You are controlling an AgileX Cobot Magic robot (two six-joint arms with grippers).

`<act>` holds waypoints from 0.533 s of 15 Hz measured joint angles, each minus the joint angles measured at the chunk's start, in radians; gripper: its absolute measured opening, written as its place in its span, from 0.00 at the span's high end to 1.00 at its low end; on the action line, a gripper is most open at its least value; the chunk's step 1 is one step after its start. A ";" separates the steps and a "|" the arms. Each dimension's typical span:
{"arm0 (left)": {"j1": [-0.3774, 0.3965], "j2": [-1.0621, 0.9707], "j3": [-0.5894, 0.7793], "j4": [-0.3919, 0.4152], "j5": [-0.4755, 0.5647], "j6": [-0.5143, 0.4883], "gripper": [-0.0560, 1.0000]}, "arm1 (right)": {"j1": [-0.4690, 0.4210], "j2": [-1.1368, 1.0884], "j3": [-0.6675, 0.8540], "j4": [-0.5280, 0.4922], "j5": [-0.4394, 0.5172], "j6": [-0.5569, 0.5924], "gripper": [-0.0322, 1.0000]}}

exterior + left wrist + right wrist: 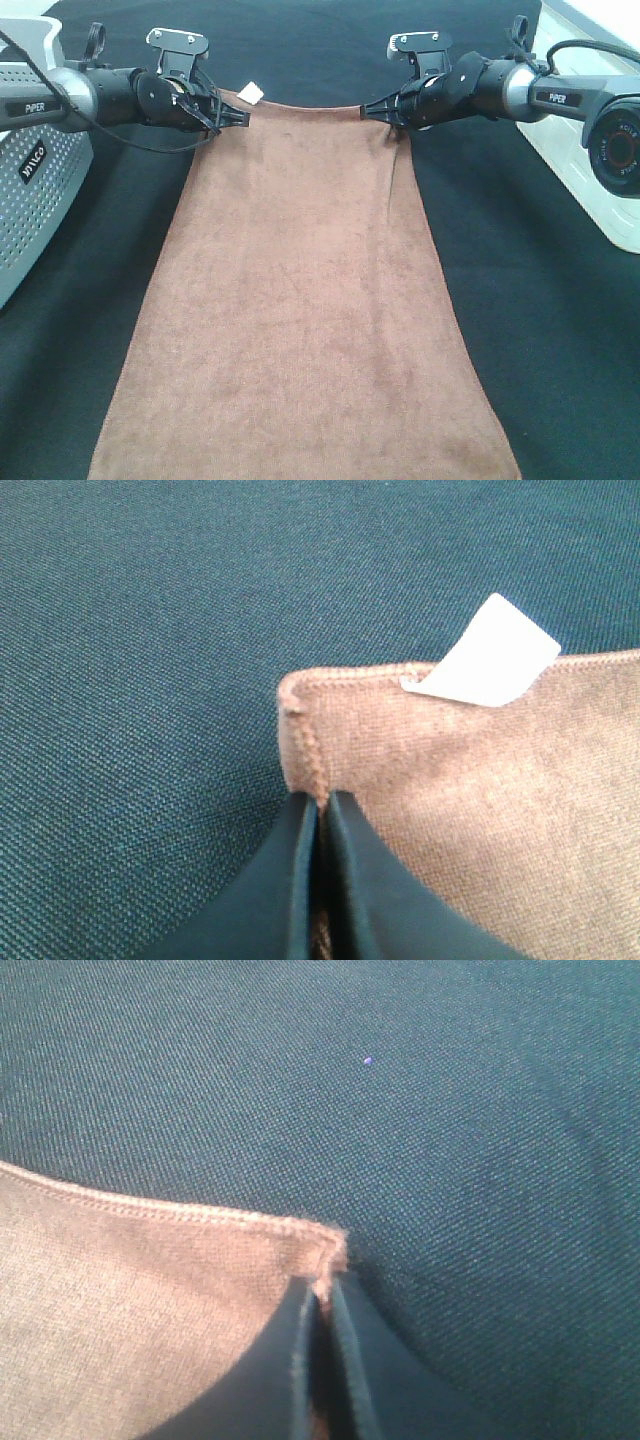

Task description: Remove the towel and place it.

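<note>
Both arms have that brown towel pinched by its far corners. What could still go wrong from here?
1. Each gripper, left and right, seems to hold only the towel's stitched edge, so a corner might slip free.
2. The far edge sags between the corners; uneven pulling could leave the towel skewed or wrinkled.
3. The left arm works beside the perforated basket and might bump it.
</note>
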 joint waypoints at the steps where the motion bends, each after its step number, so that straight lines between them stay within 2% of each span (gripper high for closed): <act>1: 0.000 0.000 0.000 0.000 -0.001 0.000 0.87 | 0.000 0.000 0.000 0.000 0.000 0.000 0.89; 5: 0.000 0.000 0.000 0.000 -0.002 0.000 0.79 | -0.005 0.000 0.000 0.000 0.000 0.000 0.65; 6: 0.000 0.000 0.000 0.000 -0.002 0.000 0.74 | -0.010 0.001 0.000 0.001 -0.001 0.000 0.60; 8: 0.000 0.000 0.000 0.000 -0.005 0.000 0.57 | -0.025 0.008 0.000 0.018 -0.001 0.000 0.51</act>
